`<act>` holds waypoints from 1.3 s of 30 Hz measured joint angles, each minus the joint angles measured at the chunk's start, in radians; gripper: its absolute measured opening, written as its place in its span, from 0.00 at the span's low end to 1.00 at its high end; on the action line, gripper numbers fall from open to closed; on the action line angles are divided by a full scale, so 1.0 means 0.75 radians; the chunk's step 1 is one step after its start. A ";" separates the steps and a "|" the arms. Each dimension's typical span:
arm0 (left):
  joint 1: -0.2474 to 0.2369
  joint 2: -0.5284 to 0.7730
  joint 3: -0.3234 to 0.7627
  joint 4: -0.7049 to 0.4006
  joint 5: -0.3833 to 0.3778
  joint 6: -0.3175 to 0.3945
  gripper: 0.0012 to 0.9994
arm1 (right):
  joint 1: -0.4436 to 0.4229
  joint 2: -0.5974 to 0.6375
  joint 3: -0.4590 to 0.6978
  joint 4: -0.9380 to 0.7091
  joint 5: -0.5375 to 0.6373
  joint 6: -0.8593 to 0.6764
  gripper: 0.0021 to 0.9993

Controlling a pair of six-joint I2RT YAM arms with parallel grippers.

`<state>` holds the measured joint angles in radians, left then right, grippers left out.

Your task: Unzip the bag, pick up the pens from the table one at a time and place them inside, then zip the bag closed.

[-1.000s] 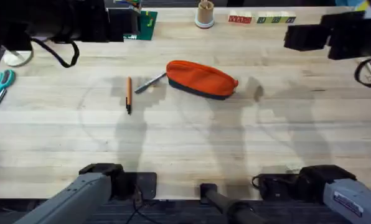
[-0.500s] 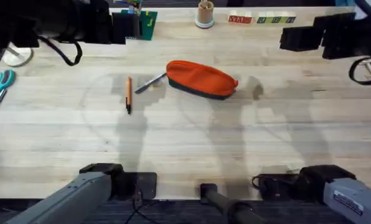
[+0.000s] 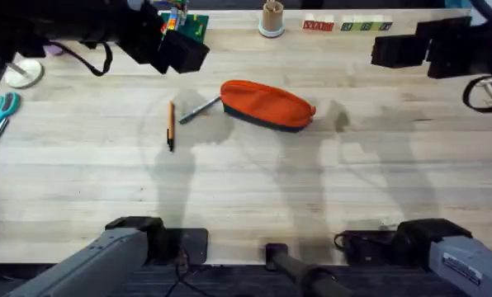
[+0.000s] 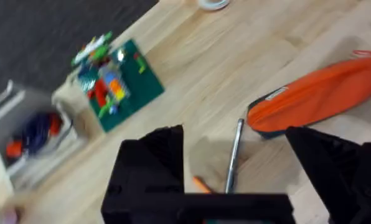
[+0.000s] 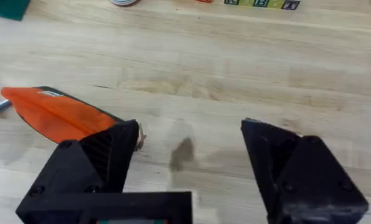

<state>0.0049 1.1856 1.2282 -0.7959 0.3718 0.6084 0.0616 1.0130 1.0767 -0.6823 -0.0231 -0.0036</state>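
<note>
The bag (image 3: 268, 104) lies zipped just above the middle of the overhead frame on the surface (image 3: 246, 190). The grey pen (image 3: 199, 109) touches the bag's left end, angled down to the left; the orange pen (image 3: 171, 124) lies upright further left, apart from both. The left tool (image 3: 184, 51) hangs at upper left, fingers spread, holding nothing. The right tool (image 3: 395, 51) sits at upper right, likewise spread and empty.
</note>
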 joint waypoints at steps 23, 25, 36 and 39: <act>0.230 0.379 0.186 -0.061 0.757 0.428 0.99 | 0.000 0.000 0.000 0.000 0.000 0.000 1.00; 0.232 0.441 0.243 -0.117 0.812 0.474 0.99 | 0.000 0.000 0.000 0.000 0.000 0.000 1.00; 0.232 0.737 0.474 -0.369 0.945 0.752 0.99 | 0.000 0.000 0.000 0.000 0.000 0.000 1.00; 0.227 0.777 0.486 -0.411 0.940 0.829 0.99 | 0.000 0.000 0.000 0.000 0.000 0.000 1.00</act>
<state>0.1753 1.7685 1.5928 -1.1044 1.0771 1.2301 0.0616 1.0130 1.0767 -0.6823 -0.0231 -0.0036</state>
